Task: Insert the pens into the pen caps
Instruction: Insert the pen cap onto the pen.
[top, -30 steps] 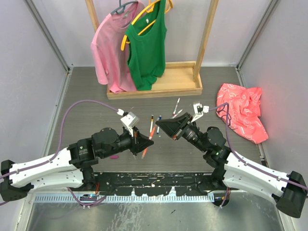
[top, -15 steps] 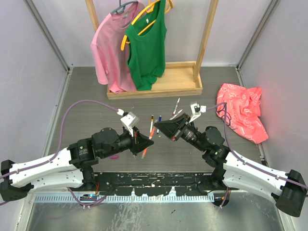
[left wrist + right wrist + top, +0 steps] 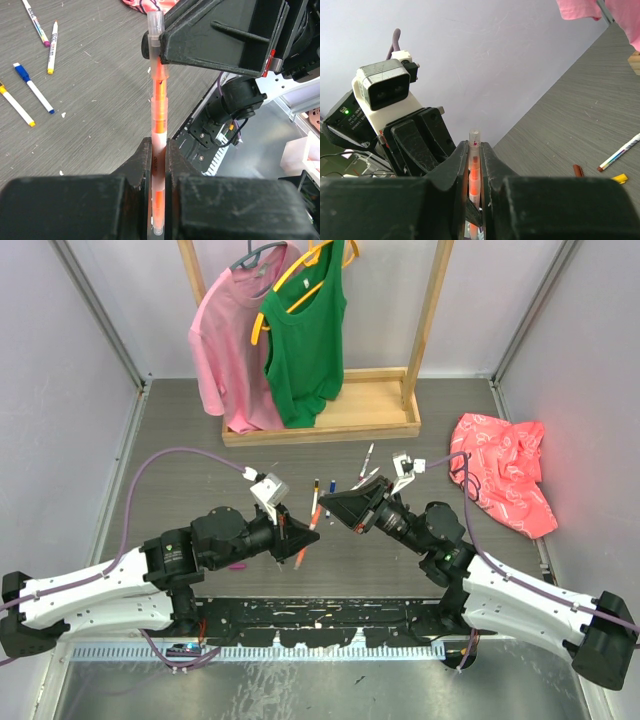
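Your left gripper (image 3: 158,150) has its jaws clamped on the orange pen (image 3: 159,102), up off the surface (image 3: 100,75). Your right gripper (image 3: 474,150) jaws pinch its clear top end. 4 loose pens (image 3: 34,95) lie beyond.

Right hand (image 3: 326,505) slightly lower, nearer left hand (image 3: 314,533).

Five pens (image 3: 33,88) seen by the left wrist (one orange), one garment (image 3: 305,340).

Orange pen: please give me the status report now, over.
Left tool shut on orange pen. Right tool shut on its other end. Loose pens lie on the table, not in the way.
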Controlling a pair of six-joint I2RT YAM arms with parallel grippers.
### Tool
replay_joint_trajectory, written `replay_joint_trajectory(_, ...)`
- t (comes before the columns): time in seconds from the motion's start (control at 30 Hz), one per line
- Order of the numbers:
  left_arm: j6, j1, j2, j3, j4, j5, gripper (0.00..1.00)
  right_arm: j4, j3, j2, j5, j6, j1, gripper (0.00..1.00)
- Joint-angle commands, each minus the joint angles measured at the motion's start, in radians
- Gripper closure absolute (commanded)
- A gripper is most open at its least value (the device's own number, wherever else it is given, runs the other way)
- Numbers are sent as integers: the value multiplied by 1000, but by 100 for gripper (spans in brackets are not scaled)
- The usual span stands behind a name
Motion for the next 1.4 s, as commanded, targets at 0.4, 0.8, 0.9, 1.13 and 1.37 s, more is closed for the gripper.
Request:
replay_joint_trajectory(0.4,-5,-2,-11,59,184,-125,100,94,18,33,-80,6,22,100)
replay_joint_trajectory(0.8,25,-2,9,135,193,-180,100,37,22,54,-105,-181,111,93)
replay_joint_trajectory(0.9,41,-2,5,138,185,-175,100,24,30,29,-77,-183,111,82)
replay_joint_trajectory(1.13,63,-2,-34,137,121,-179,100,-127,135,-48,37,-222,112,68)
replay_joint_trajectory(1.37,82,-2,-80,135,50,-170,100,-250,231,-94,180,-239,112,60)
